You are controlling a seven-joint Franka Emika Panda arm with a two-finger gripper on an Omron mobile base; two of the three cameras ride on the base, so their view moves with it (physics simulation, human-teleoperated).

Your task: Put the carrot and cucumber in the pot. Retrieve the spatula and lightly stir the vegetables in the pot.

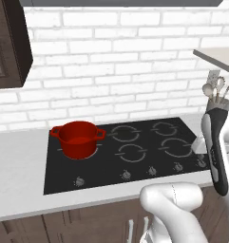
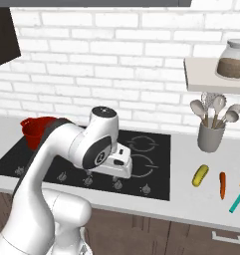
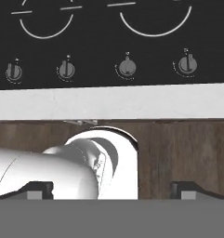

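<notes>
pot on the left front burner, looks empty. carrot, cucumber and spatula lying on the counter right of the stove, well apart from pot. gripper fingers spread wide, holding nothing, hovering over the knobs. nothing done yet, by the looks.

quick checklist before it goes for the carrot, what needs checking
1. Hand open and holding nothing: ok.
2. Carrot free on the counter, apart from the cucumber: ok.
3. Pot upright on the left burner, no lid: ok.
4. Pot holds no vegetables yet: ok, as far as its inside shows.
5. Spatula beside the carrot, out of the grasp path: cannot tell.
6. Hand near the carrot: not ok, it hangs over the stove knobs.
</notes>
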